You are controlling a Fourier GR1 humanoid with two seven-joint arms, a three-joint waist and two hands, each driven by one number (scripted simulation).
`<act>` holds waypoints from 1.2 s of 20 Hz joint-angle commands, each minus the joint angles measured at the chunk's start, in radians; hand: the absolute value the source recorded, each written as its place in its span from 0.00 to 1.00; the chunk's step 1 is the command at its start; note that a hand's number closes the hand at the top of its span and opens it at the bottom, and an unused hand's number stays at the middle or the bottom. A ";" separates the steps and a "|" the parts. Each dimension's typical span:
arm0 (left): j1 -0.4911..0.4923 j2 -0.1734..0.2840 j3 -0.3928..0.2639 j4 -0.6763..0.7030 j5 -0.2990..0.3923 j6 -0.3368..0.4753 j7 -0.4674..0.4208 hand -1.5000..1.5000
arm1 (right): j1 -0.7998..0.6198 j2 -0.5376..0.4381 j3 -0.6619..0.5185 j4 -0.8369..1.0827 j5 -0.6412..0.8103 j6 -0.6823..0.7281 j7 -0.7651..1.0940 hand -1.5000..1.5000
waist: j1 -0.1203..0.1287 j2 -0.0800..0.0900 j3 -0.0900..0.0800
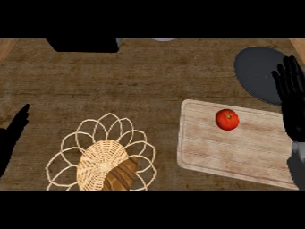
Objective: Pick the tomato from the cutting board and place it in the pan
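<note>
nearest you, a wicker basket (pixel 102 154) holding bread (pixel 123 173) sits on the tabletop (pixel 115 85). left hand (pixel 3 143) rests at the left edge, fingers straight. tomato (pixel 226 119) lies on the cutting board (pixel 227 147). right hand (pixel 297 100), fingers straight and holding nothing, overlaps the pan (pixel 260 71) beyond.

brown counter (pixel 148 76) with cutting board (pixel 234 147), pan (pixel 260 74), wicker basket (pixel 102 156) (perhaps holding bread)

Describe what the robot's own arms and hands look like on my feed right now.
Both hands are black, with slim segmented fingers and a thumb: the right hand at the view's right, the left hand at its left edge. Each sits on a smooth grey forearm. No cables, markings or sleeves show.
</note>
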 commanded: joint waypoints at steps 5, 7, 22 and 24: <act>-0.177 -0.120 -0.083 -0.107 0.008 -0.053 -0.047 0.50 | -0.189 -0.117 -0.026 0.361 -0.027 0.141 0.197 0.00 | 0.015 0.032 0.002; -0.153 -0.117 -0.084 -0.126 0.031 -0.073 -0.054 0.50 | -0.060 -0.330 0.138 0.354 0.288 0.148 0.189 0.00 | 0.020 0.060 -0.031; -0.260 -0.194 -0.040 -0.099 0.065 -0.138 0.036 0.50 | -0.236 -0.248 0.256 0.509 0.475 0.220 0.372 0.00 | -0.011 0.006 0.000; -0.235 -0.227 -0.086 -0.076 0.027 -0.130 -0.001 0.50 | -0.310 -0.253 0.288 0.495 0.477 0.322 0.480 0.00 | -0.009 0.006 -0.001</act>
